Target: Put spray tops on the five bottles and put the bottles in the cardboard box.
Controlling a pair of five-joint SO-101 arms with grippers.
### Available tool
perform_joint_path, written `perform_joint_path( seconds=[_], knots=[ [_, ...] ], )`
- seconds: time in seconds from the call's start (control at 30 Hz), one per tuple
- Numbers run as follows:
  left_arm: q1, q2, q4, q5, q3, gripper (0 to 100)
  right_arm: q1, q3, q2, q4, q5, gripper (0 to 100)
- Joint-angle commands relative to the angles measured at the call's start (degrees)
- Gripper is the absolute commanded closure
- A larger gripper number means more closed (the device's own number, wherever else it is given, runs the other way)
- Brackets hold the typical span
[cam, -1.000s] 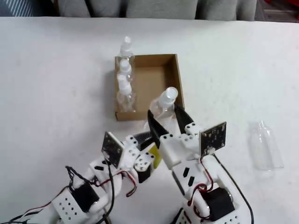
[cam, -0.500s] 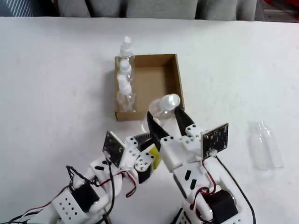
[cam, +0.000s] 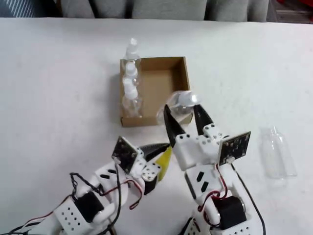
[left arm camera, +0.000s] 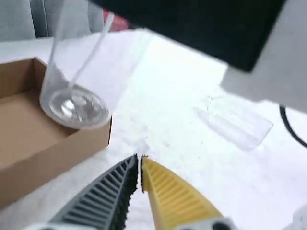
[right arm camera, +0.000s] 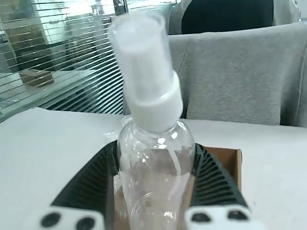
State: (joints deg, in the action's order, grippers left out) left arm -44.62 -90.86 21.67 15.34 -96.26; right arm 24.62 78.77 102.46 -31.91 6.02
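My right gripper point(cam: 183, 119) is shut on a clear bottle point(cam: 179, 106) with a white spray top point(right arm camera: 144, 72), held just above the near right corner of the cardboard box point(cam: 165, 82). Its black fingers point(right arm camera: 88, 187) press both sides of the bottle body point(right arm camera: 156, 177). The bottle's round base point(left arm camera: 74, 106) hangs over the box's near wall point(left arm camera: 72, 153). Three capped bottles point(cam: 130, 83) lie in a row along the box's left wall. My left gripper point(left arm camera: 139, 165) is shut with nothing in it, low over the table near the box's front point(cam: 159, 149). One bare bottle point(cam: 279, 152) lies on the table at the right.
The table point(cam: 58, 88) is white. Grey chair backs point(right arm camera: 230, 76) stand behind its far edge. The right half of the box floor point(cam: 164, 90) is bare cardboard.
The right gripper has carried the bottle rightward and toward the box, tilting it over the near right corner. The left gripper has risen slightly and shifted right.
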Motion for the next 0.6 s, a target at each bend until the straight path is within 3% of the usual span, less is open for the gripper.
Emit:
perform_joint_path(
  seconds=[0.0,0.2,0.57],
  knots=[
    [0.2,-0.5,13.4,-1.6,8.5,98,-1.2,-0.4,-1.9,5.0,-3.4,98.2],
    [10.1,-0.5,26.3,-9.1,11.6,98,-2.3,-0.8,-15.6,15.1,-3.9,98.2],
    [43.5,-0.5,31.6,-16.0,8.9,98,-7.7,-10.5,-47.3,31.9,-3.9,98.2]
  ],
)
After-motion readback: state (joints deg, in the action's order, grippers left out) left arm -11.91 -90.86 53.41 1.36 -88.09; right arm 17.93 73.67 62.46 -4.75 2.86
